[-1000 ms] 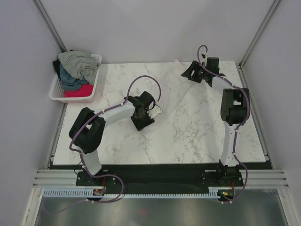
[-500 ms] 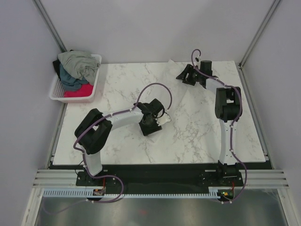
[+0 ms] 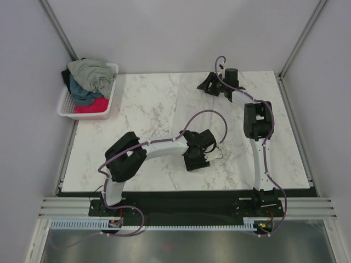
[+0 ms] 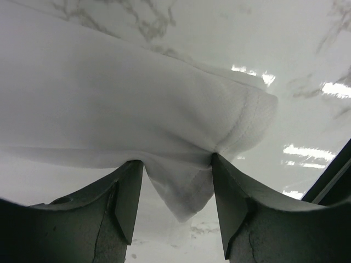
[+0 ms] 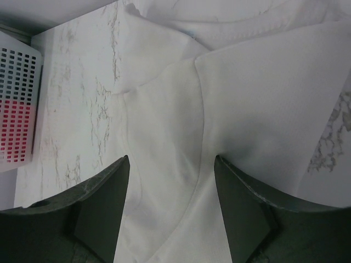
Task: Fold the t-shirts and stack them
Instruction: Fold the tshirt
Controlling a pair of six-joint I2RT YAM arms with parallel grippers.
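Observation:
The white t-shirt [image 4: 137, 98] lies on the marble table between both arms. My left gripper [image 4: 175, 161] is part open over a corner of it, and a fold lies between the fingers. From above, that gripper [image 3: 204, 156] sits right of centre near the front, with white cloth [image 3: 218, 155] showing beside it. My right gripper [image 3: 207, 86] is at the far edge, part open over the white t-shirt [image 5: 263, 93] below its collar seam, with the cloth filling the gap between its fingers [image 5: 171, 159]. Grey-green [image 3: 93, 71], dark teal [image 3: 82, 93] and red-pink [image 3: 90, 107] t-shirts lie piled in the basket.
A white lattice basket [image 3: 64, 107] stands off the table's far left corner and shows at the left edge of the right wrist view [image 5: 16, 71]. Grey walls and metal frame posts close in the marble table [image 3: 137, 109]. The left arm stretches low across the front middle.
My left gripper has swept right and toward the front, dragging its corner of the white t-shirt. My right gripper has slid left along the far edge with its part.

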